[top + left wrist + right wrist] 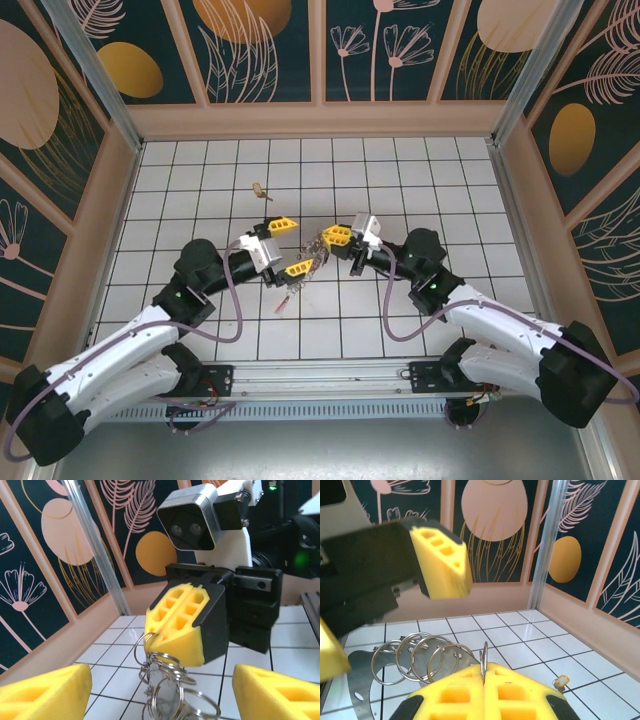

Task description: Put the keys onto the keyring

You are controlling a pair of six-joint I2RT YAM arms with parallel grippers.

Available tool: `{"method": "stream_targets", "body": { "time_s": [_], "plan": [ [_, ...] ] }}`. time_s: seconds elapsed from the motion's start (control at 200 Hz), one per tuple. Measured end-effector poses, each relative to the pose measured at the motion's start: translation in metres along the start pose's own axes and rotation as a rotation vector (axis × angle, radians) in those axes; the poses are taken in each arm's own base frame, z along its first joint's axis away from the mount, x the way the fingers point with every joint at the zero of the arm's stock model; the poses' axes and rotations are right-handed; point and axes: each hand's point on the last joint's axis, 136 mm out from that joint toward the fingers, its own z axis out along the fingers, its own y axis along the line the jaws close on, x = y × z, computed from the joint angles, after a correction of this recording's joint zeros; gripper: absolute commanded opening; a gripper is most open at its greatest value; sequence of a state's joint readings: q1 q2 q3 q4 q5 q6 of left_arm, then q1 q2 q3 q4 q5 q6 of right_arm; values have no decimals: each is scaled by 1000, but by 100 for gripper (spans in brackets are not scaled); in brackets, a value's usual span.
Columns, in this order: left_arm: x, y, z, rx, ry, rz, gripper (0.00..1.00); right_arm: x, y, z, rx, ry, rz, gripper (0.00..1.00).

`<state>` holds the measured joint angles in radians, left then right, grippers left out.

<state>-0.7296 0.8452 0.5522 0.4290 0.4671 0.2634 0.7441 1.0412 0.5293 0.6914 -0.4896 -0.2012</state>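
Observation:
The keyring (312,260) is a bunch of silvery split rings on a flat metal plate (367,680), held up over the middle of the floor. My right gripper (331,237) is shut on one ring (483,659), which stands up out of the seam between its yellow fingers (455,695). From the left wrist the bunch (170,685) hangs under those shut fingers (182,625). My left gripper (292,247) is open, one finger on each side of the bunch (45,692). Small red-tagged keys (284,301) show just below the bunch. A loose key with a yellowish tag (260,188) lies farther back.
The white tiled floor (420,170) is walled by dark panels with flower patterns and beige skirting. An aluminium post (97,555) stands in the corner. The loose tagged key (561,681) lies on a tile beyond my left gripper.

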Motion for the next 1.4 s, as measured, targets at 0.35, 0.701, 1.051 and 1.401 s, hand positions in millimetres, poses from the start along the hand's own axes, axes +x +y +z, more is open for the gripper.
{"method": "stream_targets", "body": {
  "time_s": [0.35, 0.701, 1.051, 1.401],
  "plan": [
    [16, -15, -7, 83, 134, -17, 76, 7, 4, -7, -58, 35, -24, 0],
    [14, -9, 8, 128, 217, -34, 27, 12, 19, -11, -154, 63, -15, 0],
    [25, -4, 20, 189, 295, -137, 28, 8, 29, -12, -224, 72, -16, 0],
    [32, -16, 26, 272, 305, -178, 17, 10, 32, -12, -254, 83, -1, 0]
  ]
}}
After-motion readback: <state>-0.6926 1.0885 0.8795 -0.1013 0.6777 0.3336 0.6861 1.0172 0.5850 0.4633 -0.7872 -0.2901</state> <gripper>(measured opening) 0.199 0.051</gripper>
